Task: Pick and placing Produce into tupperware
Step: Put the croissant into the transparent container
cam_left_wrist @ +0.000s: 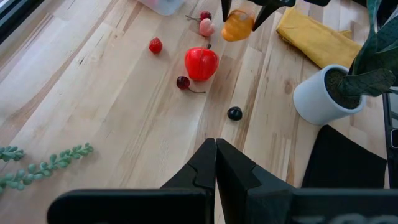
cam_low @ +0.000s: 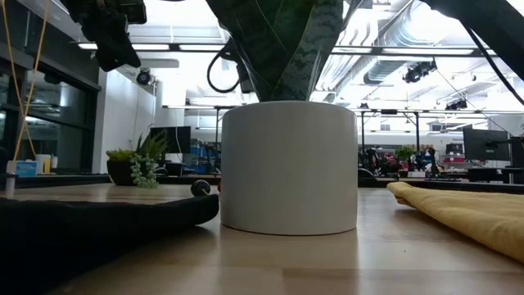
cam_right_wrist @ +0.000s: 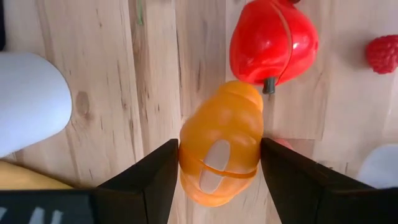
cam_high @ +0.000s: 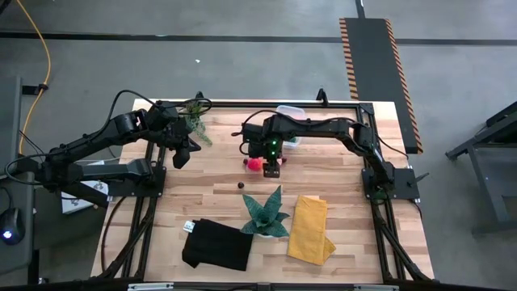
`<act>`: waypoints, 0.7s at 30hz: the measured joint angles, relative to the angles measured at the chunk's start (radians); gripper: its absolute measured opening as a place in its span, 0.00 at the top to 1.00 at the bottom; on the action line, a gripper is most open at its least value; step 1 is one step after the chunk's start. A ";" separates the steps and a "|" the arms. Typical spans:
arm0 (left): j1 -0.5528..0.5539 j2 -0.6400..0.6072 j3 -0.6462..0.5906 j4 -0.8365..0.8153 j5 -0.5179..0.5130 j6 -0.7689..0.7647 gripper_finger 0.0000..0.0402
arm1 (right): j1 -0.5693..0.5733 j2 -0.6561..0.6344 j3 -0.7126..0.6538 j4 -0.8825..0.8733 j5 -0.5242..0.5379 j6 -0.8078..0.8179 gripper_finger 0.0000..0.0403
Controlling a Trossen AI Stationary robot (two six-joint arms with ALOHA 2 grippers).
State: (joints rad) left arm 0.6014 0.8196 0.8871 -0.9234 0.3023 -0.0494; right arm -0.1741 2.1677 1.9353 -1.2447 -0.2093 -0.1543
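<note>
**Orange piece held above the table, tub not yet reached**

On the left, the left gripper (cam_high: 181,155) is parked over the table's (cam_high: 339,178) left edge near the small leafy plant (cam_high: 195,117), its jaws clenched on nothing; it is best kept there, out of the way. Further right, a dark round piece (cam_left_wrist: 234,113), a cherry (cam_left_wrist: 183,82), a raspberry (cam_left_wrist: 155,45) and a red pepper-like piece (cam_right_wrist: 273,40) lie on the wood.

The right gripper (cam_right_wrist: 217,165) hangs above the red piece, its jaws grasping an orange toy vegetable (cam_right_wrist: 222,146) at its sides. The clear tupperware (cam_high: 291,121) sits just behind, near the table's far edge. The carry should be made at this height, so that the loose produce is cleared. The jaws should be released only once the piece is judged to be over the tub's middle and low inside its rim, since a rounded toy could bounce out.
</note>
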 joint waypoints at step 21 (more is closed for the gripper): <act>0.000 0.000 0.000 0.000 0.000 0.000 1.00 | -0.009 0.001 0.145 -0.102 0.001 0.050 0.48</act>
State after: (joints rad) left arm 0.6016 0.8196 0.8871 -0.9231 0.3023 -0.0494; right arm -0.1836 2.1689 2.0801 -1.3471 -0.2083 -0.1040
